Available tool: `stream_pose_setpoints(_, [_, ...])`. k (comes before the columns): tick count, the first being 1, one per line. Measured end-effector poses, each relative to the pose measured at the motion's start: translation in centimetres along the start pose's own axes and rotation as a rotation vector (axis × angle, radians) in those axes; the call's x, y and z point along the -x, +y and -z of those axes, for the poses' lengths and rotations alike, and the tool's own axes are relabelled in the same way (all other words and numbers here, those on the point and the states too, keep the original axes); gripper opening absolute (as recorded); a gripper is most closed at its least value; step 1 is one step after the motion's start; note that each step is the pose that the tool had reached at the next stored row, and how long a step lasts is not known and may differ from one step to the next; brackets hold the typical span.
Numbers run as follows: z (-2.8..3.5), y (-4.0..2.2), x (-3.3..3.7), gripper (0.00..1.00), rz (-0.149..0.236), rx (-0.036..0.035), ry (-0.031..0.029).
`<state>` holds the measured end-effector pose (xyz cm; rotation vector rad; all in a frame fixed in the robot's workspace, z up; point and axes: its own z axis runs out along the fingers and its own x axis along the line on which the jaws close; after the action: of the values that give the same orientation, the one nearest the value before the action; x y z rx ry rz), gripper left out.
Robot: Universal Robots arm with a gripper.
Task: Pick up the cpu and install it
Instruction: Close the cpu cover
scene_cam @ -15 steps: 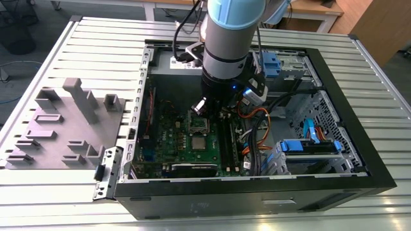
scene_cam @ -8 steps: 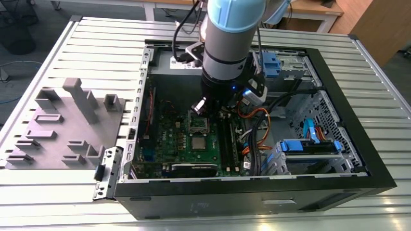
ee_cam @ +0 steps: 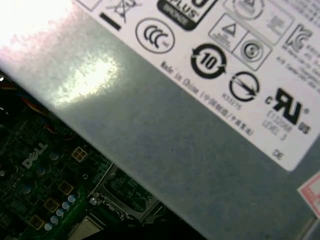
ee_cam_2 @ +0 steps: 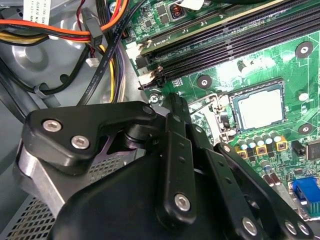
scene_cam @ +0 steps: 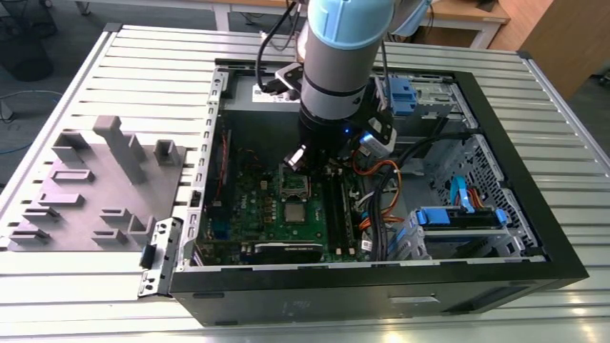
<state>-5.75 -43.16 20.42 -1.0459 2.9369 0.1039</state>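
Small silvery square cpu (ee_cam_2: 260,106) lies flat in dark socket frame (ee_cam_2: 225,119) on green motherboard (ee_cam_2: 280,62), at 6 o'clock from black gripper (scene_cam: 315,166) in exterior view. Jaws closed, empty. Chip likely light, stiff, slick-topped and fragile underneath. Best hold: opposite edges.

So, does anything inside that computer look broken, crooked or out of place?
Nothing stands out. The cpu lies flat and square in its place on the green motherboard, and the loose cables run beside it, not over it. No damage or spill shows.
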Motion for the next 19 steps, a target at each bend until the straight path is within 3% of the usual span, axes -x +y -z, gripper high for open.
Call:
stream_pose_setpoints(5, [0.37, 0.06, -0.06, 0.11, 0.0, 0.0004, -0.0008])
stream_pose_setpoints(15, [0.49, 0.1, -0.59, 0.11, 0.0, -0.0018, -0.0043])
stream_pose_setpoints(19, [0.94, -0.03, -0.69, 0.11, 0.0, -0.0018, -0.0041])
